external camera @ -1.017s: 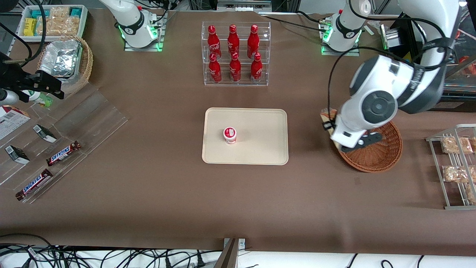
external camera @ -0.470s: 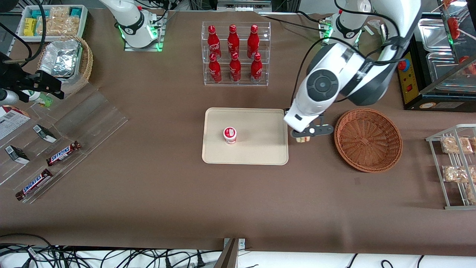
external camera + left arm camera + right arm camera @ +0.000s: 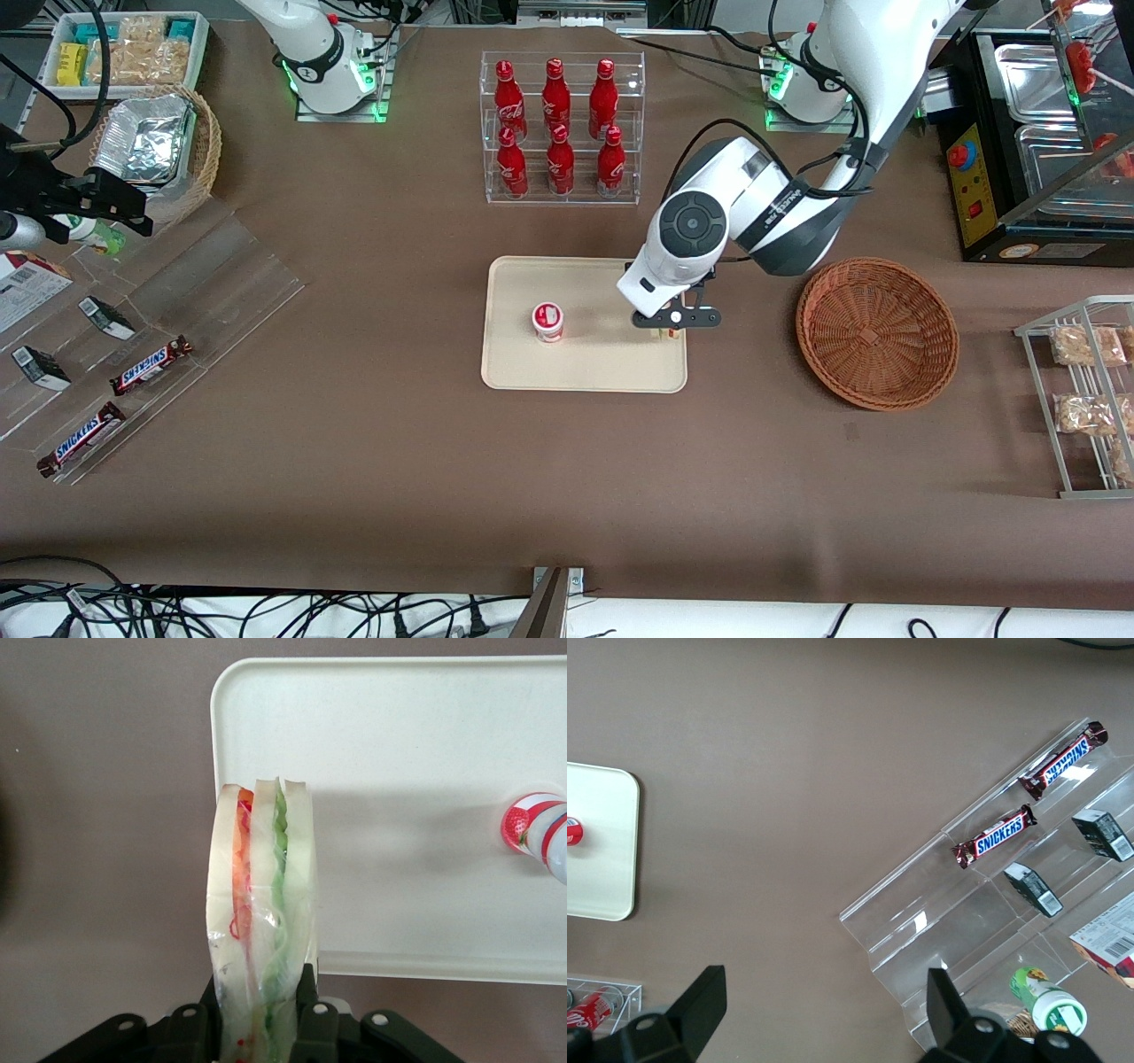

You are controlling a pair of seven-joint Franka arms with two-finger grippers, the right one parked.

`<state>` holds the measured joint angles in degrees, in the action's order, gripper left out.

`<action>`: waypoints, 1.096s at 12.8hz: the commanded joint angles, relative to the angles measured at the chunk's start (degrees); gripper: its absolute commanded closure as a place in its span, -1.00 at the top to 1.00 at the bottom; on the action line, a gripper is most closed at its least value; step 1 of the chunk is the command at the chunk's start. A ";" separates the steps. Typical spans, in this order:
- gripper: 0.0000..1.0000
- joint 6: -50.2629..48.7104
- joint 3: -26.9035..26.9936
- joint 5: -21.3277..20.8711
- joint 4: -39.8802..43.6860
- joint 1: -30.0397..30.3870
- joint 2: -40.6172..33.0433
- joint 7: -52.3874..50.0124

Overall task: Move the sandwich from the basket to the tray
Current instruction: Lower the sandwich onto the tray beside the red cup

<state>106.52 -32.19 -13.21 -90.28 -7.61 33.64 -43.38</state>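
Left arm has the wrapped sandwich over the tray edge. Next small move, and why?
Probably move further in over the tray, then lower and release. The hand, shut on the clear-wrapped triangular sandwich, hangs over the cream rectangular tray at its edge nearest the reddish-brown wicker basket. The small red-and-white cup stands apart, so the spot looks free.

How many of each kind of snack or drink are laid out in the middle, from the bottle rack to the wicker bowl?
Red bottles in the rack: 6
Small cup on the tray: 1
Sandwich, held by the gripper over the tray's edge: 1
In the basket: 0
Total: 8
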 commanded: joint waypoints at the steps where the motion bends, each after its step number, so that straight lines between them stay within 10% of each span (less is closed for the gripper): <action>1: -0.33 4.46 0.29 -4.52 0.64 -2.31 2.91 -4.06; 14: -0.31 9.32 0.55 -12.09 0.81 -4.96 8.55 -10.58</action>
<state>115.32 -32.10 -23.00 -90.34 -11.78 41.30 -52.62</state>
